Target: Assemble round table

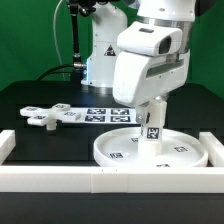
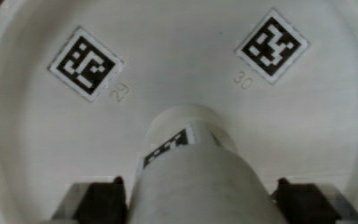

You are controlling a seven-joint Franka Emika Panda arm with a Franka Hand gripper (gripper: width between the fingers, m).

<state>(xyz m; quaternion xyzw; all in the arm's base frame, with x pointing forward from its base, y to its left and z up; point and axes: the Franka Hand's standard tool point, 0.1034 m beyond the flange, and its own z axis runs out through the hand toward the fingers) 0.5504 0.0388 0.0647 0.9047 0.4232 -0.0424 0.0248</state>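
The large rimmed round disc (image 1: pixel 112 153) lies flat on the table near the front, and fills the wrist view (image 2: pixel 176 60) with two square tags facing up. My gripper (image 1: pixel 151 108) is shut on the short cylindrical leg (image 1: pixel 152 130) and holds it upright over the disc's centre. The leg's lower end is at the disc surface; I cannot tell whether it is seated. In the wrist view the leg (image 2: pixel 197 160) runs between the dark fingers (image 2: pixel 101 197). The cross-shaped foot (image 1: pixel 42 116) lies loose on the black table at the exterior view's left.
The marker board (image 1: pixel 100 113) lies behind the disc. Long white border bars run along the front (image 1: pixel 100 182) and stand at both sides (image 1: pixel 6 145). The robot's base (image 1: pixel 100 55) stands at the back.
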